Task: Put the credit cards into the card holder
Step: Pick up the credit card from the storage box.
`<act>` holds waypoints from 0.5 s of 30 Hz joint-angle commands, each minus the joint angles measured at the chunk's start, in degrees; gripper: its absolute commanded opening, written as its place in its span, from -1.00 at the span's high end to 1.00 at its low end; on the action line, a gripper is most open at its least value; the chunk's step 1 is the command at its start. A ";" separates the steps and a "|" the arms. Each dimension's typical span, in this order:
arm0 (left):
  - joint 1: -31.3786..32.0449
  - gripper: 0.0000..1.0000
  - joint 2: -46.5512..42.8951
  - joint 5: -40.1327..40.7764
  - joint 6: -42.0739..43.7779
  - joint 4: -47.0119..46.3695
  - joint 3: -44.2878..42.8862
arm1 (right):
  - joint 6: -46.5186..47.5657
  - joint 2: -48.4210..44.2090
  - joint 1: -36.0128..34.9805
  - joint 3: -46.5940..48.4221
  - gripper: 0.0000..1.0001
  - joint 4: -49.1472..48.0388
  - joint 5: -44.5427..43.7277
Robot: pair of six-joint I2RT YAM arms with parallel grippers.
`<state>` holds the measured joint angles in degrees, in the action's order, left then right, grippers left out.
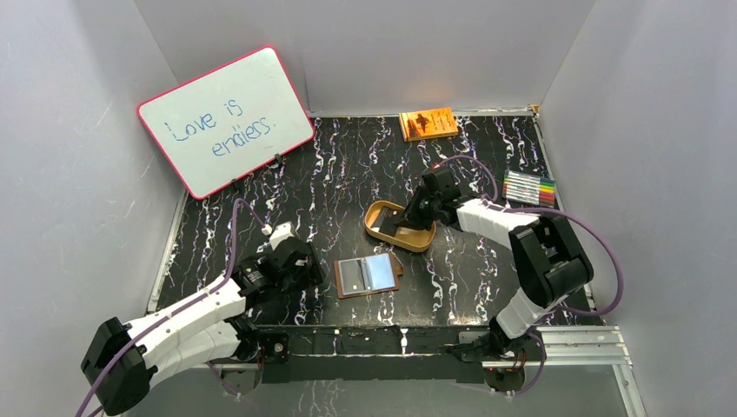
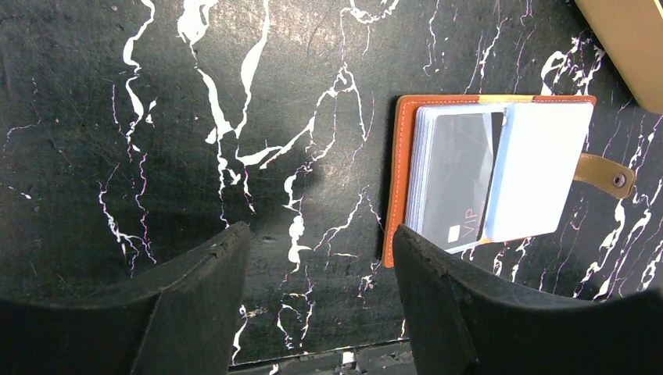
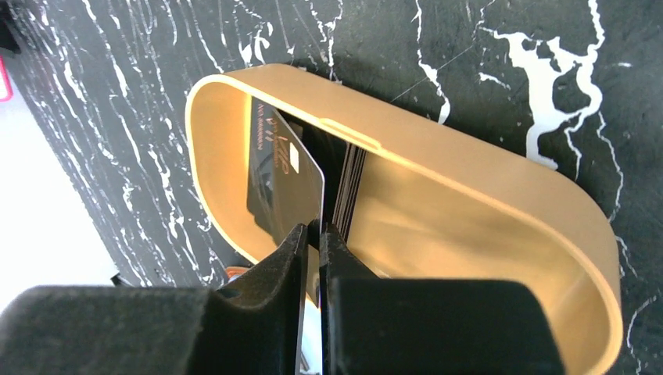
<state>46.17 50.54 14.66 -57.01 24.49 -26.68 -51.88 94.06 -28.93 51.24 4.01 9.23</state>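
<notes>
Right gripper (image 3: 313, 238) is pinching 1 credit card (image 3: 283, 181) upright inside the tan tray (image 3: 469, 156), mid-table (image 2: 156, 117). Left gripper (image 2: 320, 266) is hovering wide open, holding nothing, beside the open card holder (image 2: 401, 187) near the near edge.

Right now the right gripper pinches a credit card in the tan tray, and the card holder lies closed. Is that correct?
No: the card holder lies open, as the left wrist view shows. The right gripper does pinch a credit card in the tan tray.
</notes>
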 commanded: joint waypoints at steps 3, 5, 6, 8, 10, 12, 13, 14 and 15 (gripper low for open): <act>-0.36 -0.28 -0.27 2.48 0.14 1.61 -1.18 | -0.18 -5.21 0.36 -0.61 0.79 4.26 -0.36; -0.36 -0.28 -0.27 2.48 0.15 1.60 -1.27 | -0.36 -6.13 0.36 -0.62 0.82 4.44 -0.15; -0.38 -0.28 -0.23 2.48 0.16 1.57 -1.27 | -0.44 -6.51 0.36 -0.62 0.83 4.49 -0.10; -0.36 -0.28 -0.18 2.48 0.17 1.52 -1.27 | -0.61 -6.89 0.43 -0.62 0.87 4.58 0.09; -0.36 -0.27 -0.18 2.41 0.23 1.47 -1.32 | -0.78 -7.24 0.52 -0.54 0.90 4.67 0.36; -0.29 -0.27 -0.33 2.40 0.28 1.56 -1.27 | -1.03 -7.40 0.55 -0.53 0.91 4.61 0.51; -0.33 -0.27 -0.47 2.40 0.24 1.56 -1.27 | -1.14 -7.48 0.55 -0.53 0.93 4.60 0.64; -0.34 -0.27 -0.59 2.40 0.19 1.65 -1.20 | -1.53 -7.55 0.68 -0.60 0.96 4.58 0.91; -0.32 -0.27 -0.74 2.35 0.20 1.67 -1.12 | -1.82 -7.68 0.88 -0.68 0.99 4.46 1.33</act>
<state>46.17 50.54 15.29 -57.01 24.53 -26.70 -52.60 88.53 -28.51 50.81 7.62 9.30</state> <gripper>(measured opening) 0.640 0.035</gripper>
